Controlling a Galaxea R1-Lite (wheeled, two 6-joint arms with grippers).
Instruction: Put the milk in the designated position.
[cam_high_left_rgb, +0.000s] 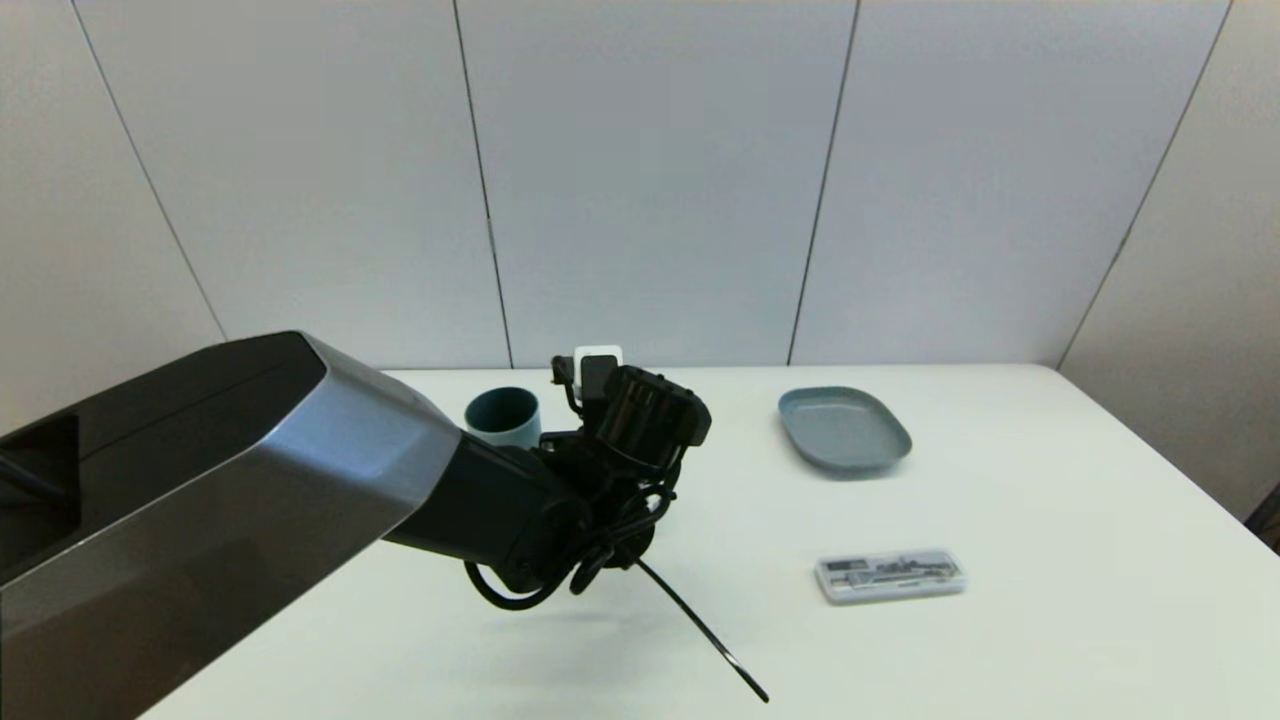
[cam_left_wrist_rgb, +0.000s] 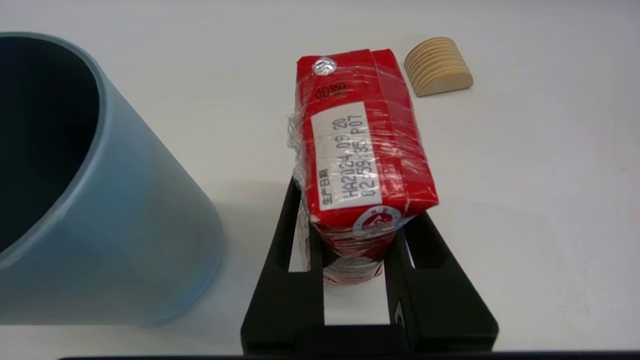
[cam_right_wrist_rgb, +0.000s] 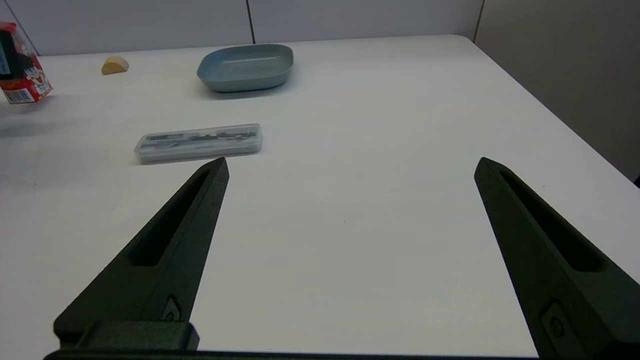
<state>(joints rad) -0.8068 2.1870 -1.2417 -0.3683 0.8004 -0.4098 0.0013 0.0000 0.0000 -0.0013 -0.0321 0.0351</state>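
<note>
1. The left claw (cam_left_wrist_rgb: 352, 240) is clamped on the milk (cam_left_wrist_rgb: 362, 150), its two black fingers (cam_left_wrist_rgb: 280, 280) pressing the narrow sides of the small red carton around its middle.
2. The milk is wrapped in clear film, with a white date label on its upper face; it sits at the far left part of the white counter (cam_high_left_rgb: 1050, 520), and whether its base touches the surface cannot be told.
3. Just beside the milk, on the robot's left, stands a light-blue cup (cam_left_wrist_rgb: 100, 200), upright with its dark opening in view.
4. A small tan ridged block (cam_left_wrist_rgb: 439, 67) lies on the counter just past the milk, apart from it.
5. In the head view the left arm (cam_high_left_rgb: 250, 480) reaches across the counter, hiding the carton and part of the cup behind its wrist.
6. The right claw (cam_right_wrist_rgb: 350, 165) hangs over the bare right part of the counter, fingers wide apart, holding nothing.
7. A blue-grey dish (cam_high_left_rgb: 843, 428) sits toward the far side, and a clear flat case (cam_high_left_rgb: 890, 575) lies nearer the robot, well apart from the milk.
</note>
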